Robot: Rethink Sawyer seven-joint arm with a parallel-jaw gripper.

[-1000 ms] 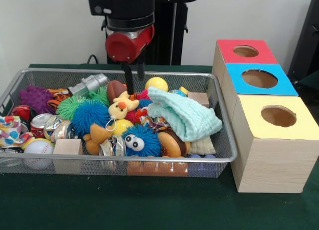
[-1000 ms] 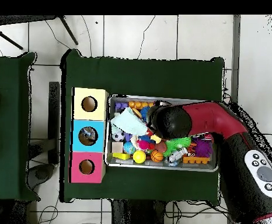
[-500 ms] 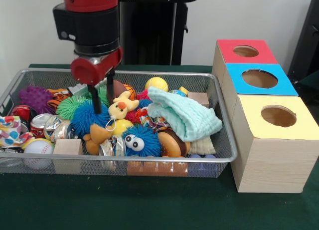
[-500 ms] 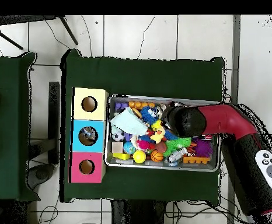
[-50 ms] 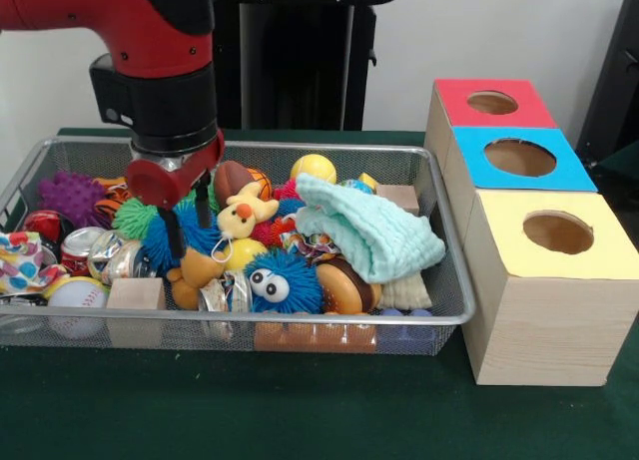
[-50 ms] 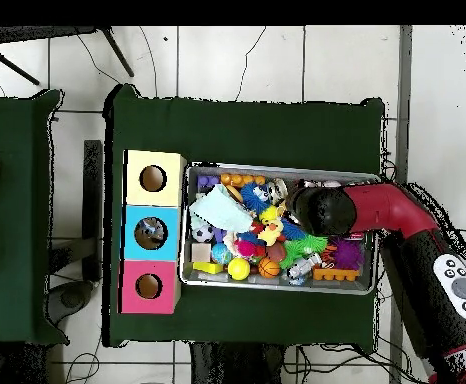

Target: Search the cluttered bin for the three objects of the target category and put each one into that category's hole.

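Over the wire bin's (image 5: 439, 320) left half, the claw (image 5: 188, 223) hangs with fingers parted and empty, straddling the blue spiky ball (image 5: 178, 232) directly beneath, the green one (image 5: 136, 215) just beside.

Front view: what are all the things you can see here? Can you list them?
Bin: 1, silver wire mesh, on the green table.
Boxes: 3, wooden with red, blue and yellow tops, each with a round hole, in a row right of the bin.
Cloth: 1, pale green, on top of the pile at the right.
Spiky balls: blue, green and purple, left half of the bin.
Blue fuzzy toy: 1, with big eyes, front middle.
Duck: 1, yellow, middle.
Yellow balls: 2, at the back and in the middle.
Cans: 2, crushed, left side.
Baseball: 1, white, front left corner.
Wooden blocks: 2, front left and back right.
Table: 1, green.
Gripper: 1, black fingers, open, down over the blue spiky ball.
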